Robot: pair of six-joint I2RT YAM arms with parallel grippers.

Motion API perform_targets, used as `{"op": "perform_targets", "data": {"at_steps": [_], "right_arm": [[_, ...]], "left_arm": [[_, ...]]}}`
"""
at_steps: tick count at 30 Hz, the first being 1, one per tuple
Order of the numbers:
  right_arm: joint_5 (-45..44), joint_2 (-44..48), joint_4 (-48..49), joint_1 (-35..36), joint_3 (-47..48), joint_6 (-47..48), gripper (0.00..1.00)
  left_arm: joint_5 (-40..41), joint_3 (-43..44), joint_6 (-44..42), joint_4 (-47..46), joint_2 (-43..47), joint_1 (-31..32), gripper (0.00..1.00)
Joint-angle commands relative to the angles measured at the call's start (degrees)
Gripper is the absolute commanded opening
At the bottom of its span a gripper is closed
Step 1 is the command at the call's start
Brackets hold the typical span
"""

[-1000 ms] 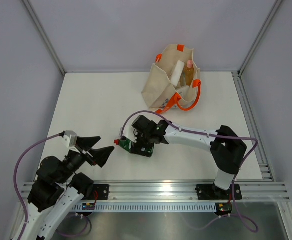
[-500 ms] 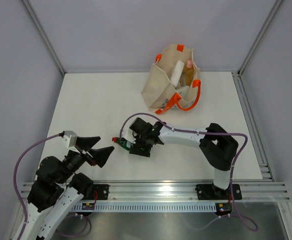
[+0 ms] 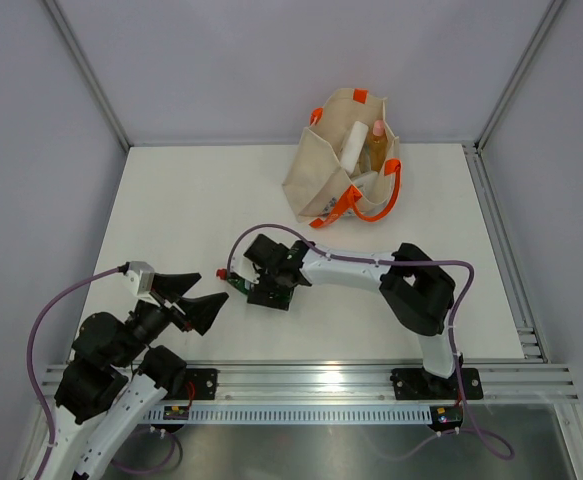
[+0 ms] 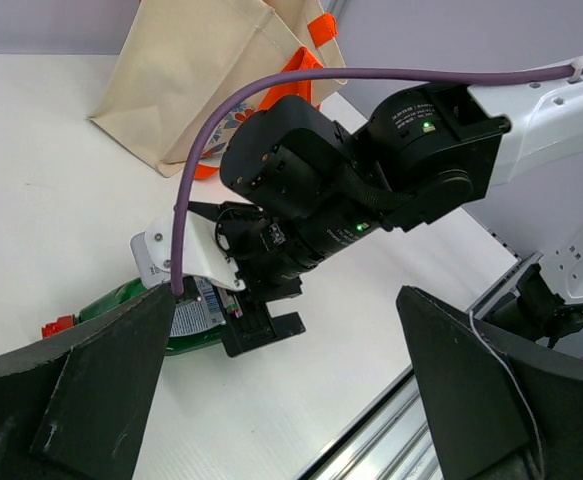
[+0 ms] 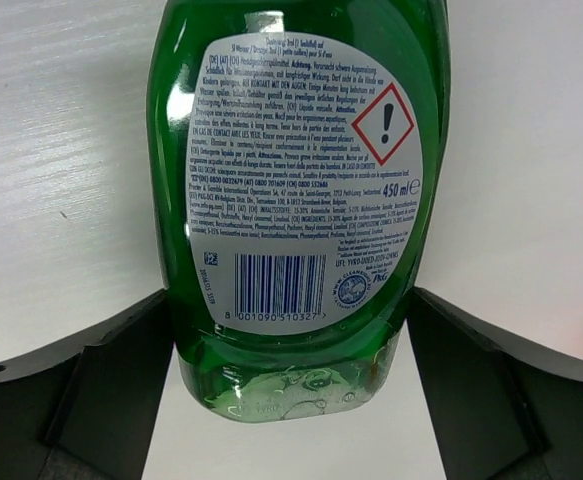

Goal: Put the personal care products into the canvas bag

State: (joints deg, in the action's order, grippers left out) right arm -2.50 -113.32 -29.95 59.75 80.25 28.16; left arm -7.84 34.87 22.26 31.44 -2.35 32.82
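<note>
A flat green bottle (image 5: 291, 150) with a red cap (image 3: 221, 272) lies label-up on the white table. My right gripper (image 5: 291, 405) is open, and its fingers (image 5: 111, 380) stand on either side of the bottle's clear base without closing on it. From above, the right gripper (image 3: 253, 280) covers most of the green bottle (image 3: 235, 284). My left gripper (image 3: 212, 287) hovers open and empty just left of the cap. The canvas bag (image 3: 321, 170) stands at the back, holding a white bottle (image 3: 354, 145) and a tan pink-capped bottle (image 3: 377, 140).
The bag's orange handles (image 3: 371, 205) droop toward the table in front of it. A metal rail (image 3: 321, 380) runs along the near edge by the arm bases. Grey walls close in the table. A purple cable (image 4: 271, 85) arches over the right wrist.
My right arm has reached further left, bringing its open fingers around the green bottle's base. The bottle's cap has shifted slightly left and back. The left arm has not moved.
</note>
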Motion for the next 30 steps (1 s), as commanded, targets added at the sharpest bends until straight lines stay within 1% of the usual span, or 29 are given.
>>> {"op": "perform_targets", "data": {"at_steps": [1, 4, 5, 7, 9, 13, 15, 16, 18, 19, 20, 22, 23, 24, 27, 28, 29, 30], "right_arm": [[-4.1, -7.5, -8.0, 1.3, -1.3, -1.7, 0.99], [-5.4, -8.2, -8.5, 2.5, -0.8, -1.1, 1.0], [-7.8, -8.4, -8.2, 2.9, -1.1, -0.2, 0.99], [-9.3, -9.2, -7.9, 4.8, -1.2, 0.1, 0.99], [-7.2, -9.9, -9.2, 4.9, -0.4, 0.0, 1.0], [-6.7, -11.5, -9.7, 4.9, 0.6, 0.7, 0.99], [-5.7, -11.5, -9.0, 4.9, 0.4, 0.5, 0.94], [-4.7, -11.3, -8.5, 4.8, 0.1, 0.6, 0.85], [-2.5, -9.9, -8.5, 4.4, -0.2, 0.6, 0.73], [0.6, -9.3, -9.1, 3.7, -0.3, 0.4, 0.66], [2.0, -8.7, -9.3, 3.3, -0.3, 0.2, 0.52], [8.1, -6.2, -9.9, 1.0, -0.8, 0.1, 0.47], [10.3, -5.4, -10.6, -0.2, -0.6, 0.1, 0.42], [15.4, -3.9, -11.3, -1.5, 0.0, 0.0, 0.4], [23.5, -3.0, -14.8, -8.1, 2.0, -0.2, 0.35], [27.7, -3.1, -16.7, -9.5, 2.5, 0.3, 0.34], [29.8, -3.4, -17.5, -12.0, 2.8, 0.6, 0.34], [34.3, -4.3, -18.2, -13.0, 3.2, 0.8, 0.31]], "left_arm": [[-1.7, 0.2, -0.9, -2.8, -0.3, -0.1, 0.99], [-1.4, 0.1, -0.9, -2.8, 0.4, -0.1, 0.99], [-1.2, 0.0, -0.7, -2.8, 0.5, -0.1, 0.99], [-1.1, 0.0, -0.7, -2.8, 0.8, -0.1, 0.99], [-1.1, 0.0, -0.7, -2.9, 0.9, -0.1, 0.99], [-1.1, -0.1, -0.6, -3.0, 0.8, -0.1, 0.99], [-1.0, 0.0, -0.7, -2.9, 0.6, -0.1, 0.99], [-1.0, 0.0, -0.6, -2.8, 0.6, -0.1, 0.99], [-1.0, 0.0, -0.6, -2.7, 0.6, -0.1, 0.99], [-1.0, 0.0, -0.6, -2.7, 0.7, -0.1, 0.99], [-1.0, 0.0, -0.6, -2.7, 0.5, -0.1, 0.99], [-0.9, 0.1, -0.6, -2.6, 0.6, -0.1, 0.99], [-0.9, 0.1, -0.6, -2.5, 0.7, -0.1, 0.99], [-0.9, 0.1, -0.6, -2.5, 0.9, -0.1, 0.99], [-0.9, 0.0, -0.6, -2.8, 0.9, -0.1, 0.99], [-0.7, -0.1, -0.4, -2.8, 0.7, -0.1, 0.99], [-0.4, -0.1, -0.3, -2.8, 0.5, -0.2, 0.99], [0.0, -0.1, 0.4, -2.8, 0.3, -0.1, 0.99]]}}
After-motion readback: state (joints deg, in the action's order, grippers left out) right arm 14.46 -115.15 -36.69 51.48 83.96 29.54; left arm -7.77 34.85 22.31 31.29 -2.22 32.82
